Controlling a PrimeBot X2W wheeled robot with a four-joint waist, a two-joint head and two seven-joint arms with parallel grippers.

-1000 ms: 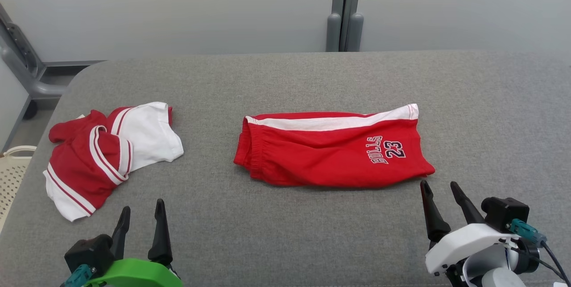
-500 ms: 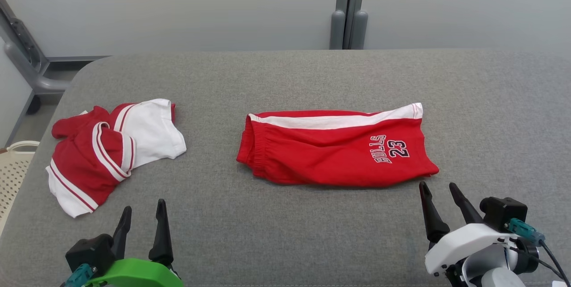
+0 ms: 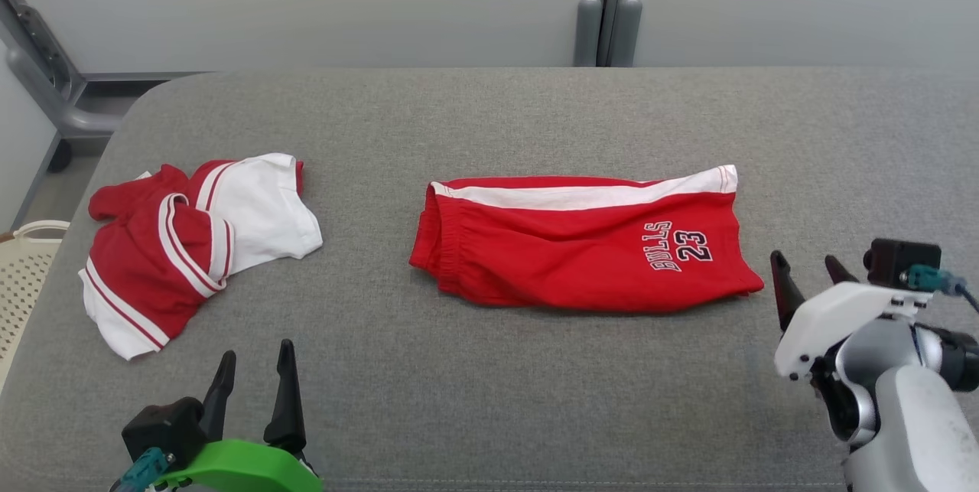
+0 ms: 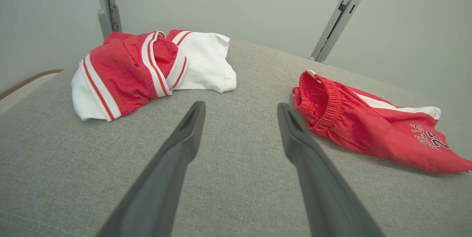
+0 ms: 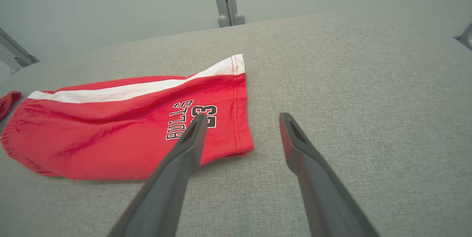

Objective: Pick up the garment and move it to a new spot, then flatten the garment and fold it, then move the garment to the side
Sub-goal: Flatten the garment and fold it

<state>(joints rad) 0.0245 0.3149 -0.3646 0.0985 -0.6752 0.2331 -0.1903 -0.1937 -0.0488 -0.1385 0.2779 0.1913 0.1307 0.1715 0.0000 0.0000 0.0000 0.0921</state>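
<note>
Head camera high, looking down over the grey surface (image 3: 489, 125), left wrist camera low at seven o'clock, right wrist camera low at four o'clock, all sharing the red shorts (image 3: 581, 255).

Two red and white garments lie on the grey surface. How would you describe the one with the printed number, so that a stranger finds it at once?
Look at the grey padded table. Near its middle lie the red shorts, spread long and flat, with a white stripe along the far edge. Unlike the crumpled red-and-white garment at the left, they carry the print BULLS 23.
</note>
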